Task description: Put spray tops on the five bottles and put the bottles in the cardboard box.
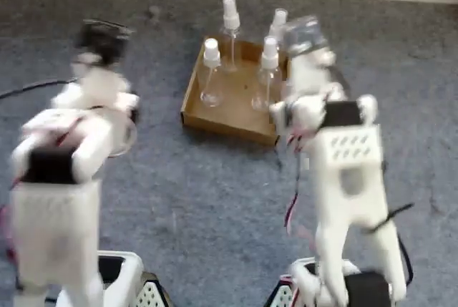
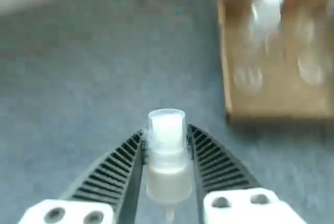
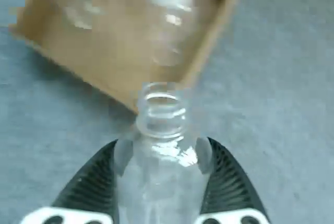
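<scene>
My left gripper (image 2: 166,140) is shut on a white spray top (image 2: 167,145), held upright above the grey carpet, left of the cardboard box (image 2: 271,101). In the high view this gripper (image 1: 104,39) is at the far left. My right gripper (image 3: 162,151) is shut on a clear bottle (image 3: 160,130) with an open neck and no top. It hangs beside the box (image 3: 109,57), at its right edge in the high view (image 1: 304,35). Several clear bottles with white spray tops (image 1: 212,53) stand in the box (image 1: 232,124).
Grey carpet (image 1: 215,200) covers the table between and in front of the arms. The two arm bases (image 1: 122,285) stand at the near edge. A pale wall strip runs along the far side.
</scene>
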Controlling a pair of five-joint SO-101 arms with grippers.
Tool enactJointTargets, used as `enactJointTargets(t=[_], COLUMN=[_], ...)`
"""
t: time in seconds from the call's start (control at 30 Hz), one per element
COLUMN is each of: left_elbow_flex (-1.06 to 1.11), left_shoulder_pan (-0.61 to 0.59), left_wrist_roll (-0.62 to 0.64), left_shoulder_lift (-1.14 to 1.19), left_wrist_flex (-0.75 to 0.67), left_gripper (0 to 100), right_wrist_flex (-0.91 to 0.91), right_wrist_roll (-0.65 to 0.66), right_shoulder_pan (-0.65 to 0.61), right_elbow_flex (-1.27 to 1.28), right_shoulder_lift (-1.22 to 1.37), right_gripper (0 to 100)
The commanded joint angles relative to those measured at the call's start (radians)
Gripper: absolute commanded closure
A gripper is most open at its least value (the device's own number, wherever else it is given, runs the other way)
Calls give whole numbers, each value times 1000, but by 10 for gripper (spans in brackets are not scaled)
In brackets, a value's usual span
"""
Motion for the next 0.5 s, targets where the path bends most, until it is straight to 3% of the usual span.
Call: enactJointTargets(t=[0.0, 0.1, 0.33, 0.47], left_elbow_flex=[-127, -131, -90, 76], left_shoulder_pan=[-50, -64, -59, -59], left_wrist_roll=[18, 181, 549, 595], left_shoulder_lift=[-150, -223, -366, -461], left_wrist_flex=[5, 5, -3, -133], left_gripper=[996, 996, 996, 996], right_wrist_flex=[-177, -309, -544, -558], right_wrist_roll=[-44, -77, -117, -115], right_shoulder_pan=[-223, -358, -547, -634], right_elbow_flex=[189, 363, 602, 651], right_shoulder_lift=[-214, -305, -334, -338], right_gripper=[995, 995, 995, 995])
